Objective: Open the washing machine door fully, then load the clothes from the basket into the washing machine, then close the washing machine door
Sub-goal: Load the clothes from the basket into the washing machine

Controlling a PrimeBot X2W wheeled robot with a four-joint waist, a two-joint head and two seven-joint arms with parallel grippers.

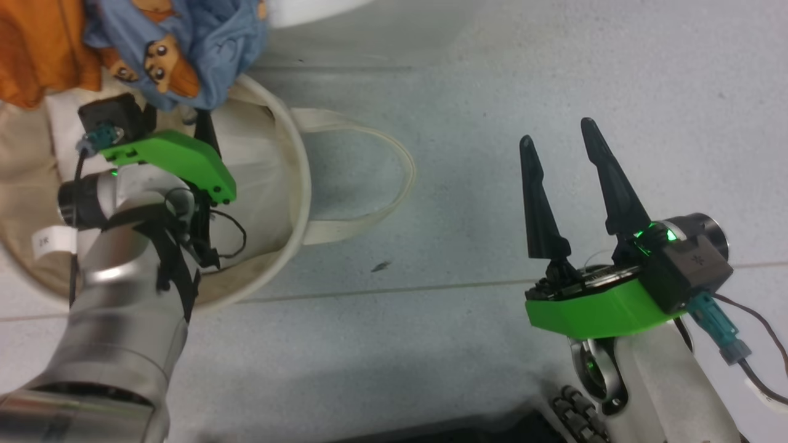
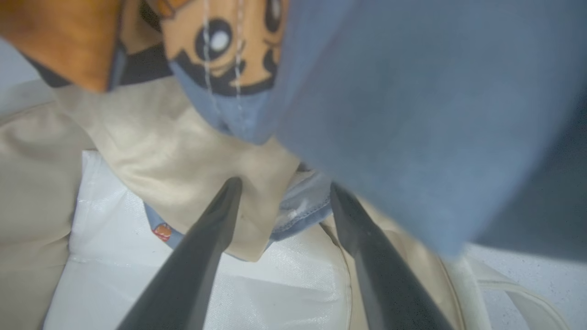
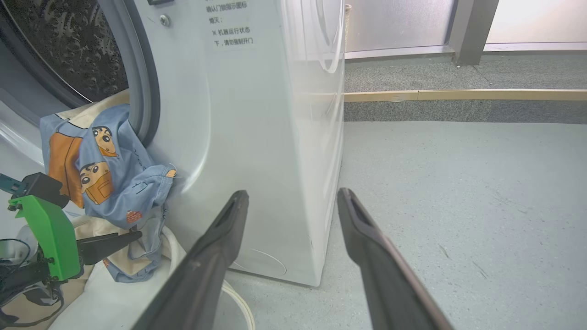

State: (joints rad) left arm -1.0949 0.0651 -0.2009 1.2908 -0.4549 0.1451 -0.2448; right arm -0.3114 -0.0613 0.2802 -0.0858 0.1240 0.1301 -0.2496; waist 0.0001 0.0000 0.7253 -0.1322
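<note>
The light-blue clothes [image 1: 184, 43] with orange cartoon figures hang out of the washing machine [image 3: 257, 137] mouth, over the grey gasket and down into the cream basket [image 1: 301, 184]. Inside the basket my left gripper [image 1: 200, 123] is open. Its fingers [image 2: 215, 229] straddle a fold of cream and blue fabric, just under the clothes [image 2: 412, 114]. My right gripper [image 1: 557, 130] hovers open and empty above the floor to the basket's right. In the right wrist view it [image 3: 292, 192] points at the machine's front corner, with the clothes [image 3: 110, 174] on the left. The washing machine door is out of view.
White padding [image 2: 137, 275] lines the basket bottom. A long loop handle [image 1: 369, 172] lies on the grey floor between the basket and my right gripper. The steel drum [image 3: 69, 46] shows behind the gasket. A raised kerb [image 3: 458, 95] runs along the far floor.
</note>
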